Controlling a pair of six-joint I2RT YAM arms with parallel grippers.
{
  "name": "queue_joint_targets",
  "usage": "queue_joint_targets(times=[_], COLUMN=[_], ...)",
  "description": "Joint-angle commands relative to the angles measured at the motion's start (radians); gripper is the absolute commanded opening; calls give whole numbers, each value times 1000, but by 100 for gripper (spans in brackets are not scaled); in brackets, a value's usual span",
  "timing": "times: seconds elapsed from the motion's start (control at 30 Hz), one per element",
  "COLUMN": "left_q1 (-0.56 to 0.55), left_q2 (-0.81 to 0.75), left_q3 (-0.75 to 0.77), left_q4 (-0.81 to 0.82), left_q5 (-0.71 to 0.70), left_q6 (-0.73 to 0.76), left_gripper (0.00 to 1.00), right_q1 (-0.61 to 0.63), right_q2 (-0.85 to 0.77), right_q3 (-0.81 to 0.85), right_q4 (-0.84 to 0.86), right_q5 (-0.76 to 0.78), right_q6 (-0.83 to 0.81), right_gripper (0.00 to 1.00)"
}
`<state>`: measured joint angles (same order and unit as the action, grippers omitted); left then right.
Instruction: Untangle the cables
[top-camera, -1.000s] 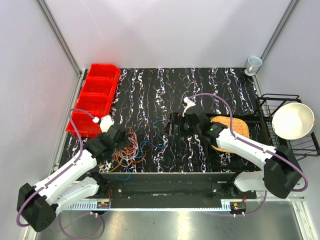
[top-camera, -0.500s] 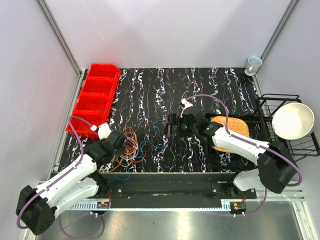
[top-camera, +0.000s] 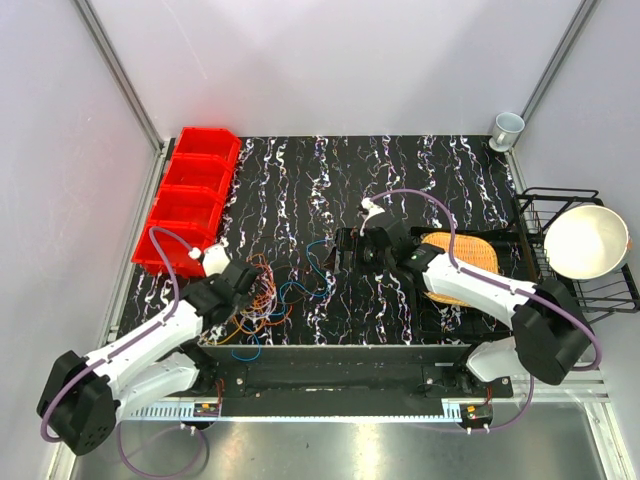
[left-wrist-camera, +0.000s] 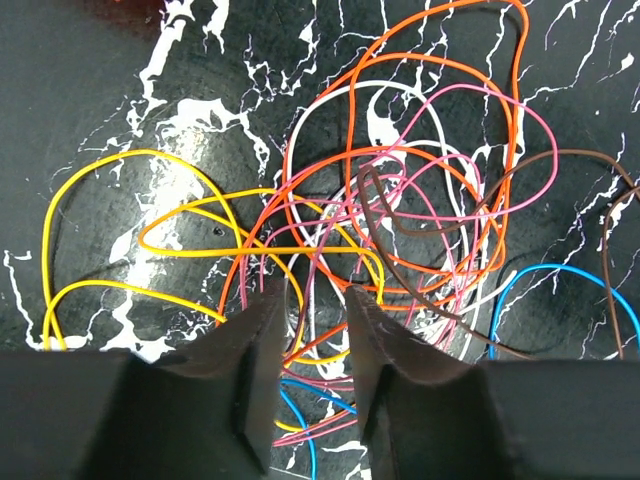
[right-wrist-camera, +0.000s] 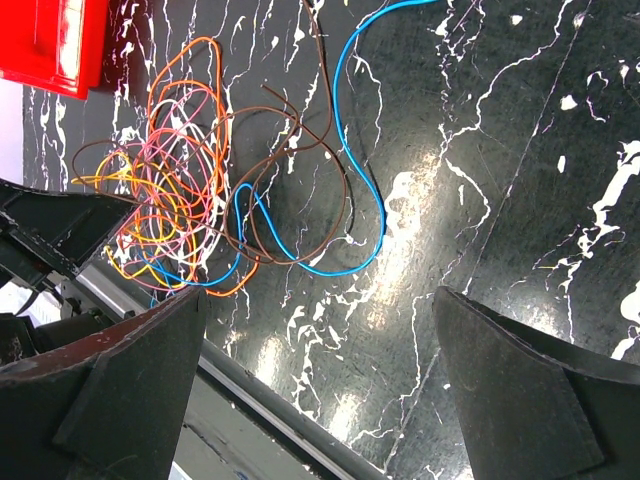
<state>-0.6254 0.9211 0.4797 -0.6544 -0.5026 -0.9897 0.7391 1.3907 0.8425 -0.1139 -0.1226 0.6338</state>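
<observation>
The cables (top-camera: 268, 295) lie in a tangled heap near the table's front left: orange, yellow, pink, white, brown and blue wires. In the left wrist view the cables (left-wrist-camera: 400, 200) form overlapping loops. My left gripper (left-wrist-camera: 310, 300) is down on the near edge of the heap, its jaws open but narrow, with pink, orange, yellow and blue strands running through the gap. From above, the left gripper (top-camera: 243, 292) sits at the heap's left side. My right gripper (top-camera: 345, 250) hovers wide open to the right of the heap. Its wrist view shows the cables (right-wrist-camera: 190, 190) ahead of the right gripper (right-wrist-camera: 320, 300), which holds nothing.
Red bins (top-camera: 190, 195) line the left edge of the table. A woven tan basket (top-camera: 462, 262) lies under the right arm. A black wire rack (top-camera: 540, 205) with a white bowl (top-camera: 585, 240) stands at the right, and a cup (top-camera: 507, 128) at the back right corner.
The left gripper's jaws have narrowed around strands at the heap's edge, and the left arm has shifted slightly. The right gripper held still, wide open.
</observation>
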Motion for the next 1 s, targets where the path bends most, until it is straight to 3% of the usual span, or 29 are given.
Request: queue_joint_targets(times=[0.0, 0.03, 0.07, 0.23, 0.33, 0.47, 0.57, 0.6, 0.73, 0.87, 0.97], left_q1=[-2, -3, -4, -5, -7, -8, -8, -10, -11, -11, -11], left_q2=[13, 19, 25, 32, 19, 64, 146, 188, 265, 193, 113], left_q3=[7, 11, 14, 83, 218, 603, 842, 1002, 1249, 1098, 823], left_q4=[58, 61, 62, 68, 41, -16, -43, -68, -134, -81, -1], left_q5=[-48, -50, -51, -11, 9, 30, 132, 150, 243, 295, 302], left_q6=[13, 14, 14, 45, 108, 219, 319, 353, 401, 370, 327], left_gripper=[27, 20, 0, 0, 0, 0, 0, 0, 0, 0, 0], right_q1=[9, 8, 9, 9, 8, 8, 9, 8, 8, 8, 8], right_q2=[14, 16, 18, 22, 18, -5, -36, -45, -114, -170, -191], right_q3=[3, 4, 3, 4, 4, 1, -5, -5, -16, -34, -46], right_q4=[46, 46, 51, 53, 53, 51, 49, 46, 22, 6, 6], right_q5=[-9, -9, -11, -8, -5, 9, 26, 32, 64, 107, 117], right_q6=[-2, -3, -2, -3, 4, 15, 18, 21, 18, 12, 12], right_gripper=[100, 100, 100, 100, 100, 100, 100, 100, 100, 100, 100])
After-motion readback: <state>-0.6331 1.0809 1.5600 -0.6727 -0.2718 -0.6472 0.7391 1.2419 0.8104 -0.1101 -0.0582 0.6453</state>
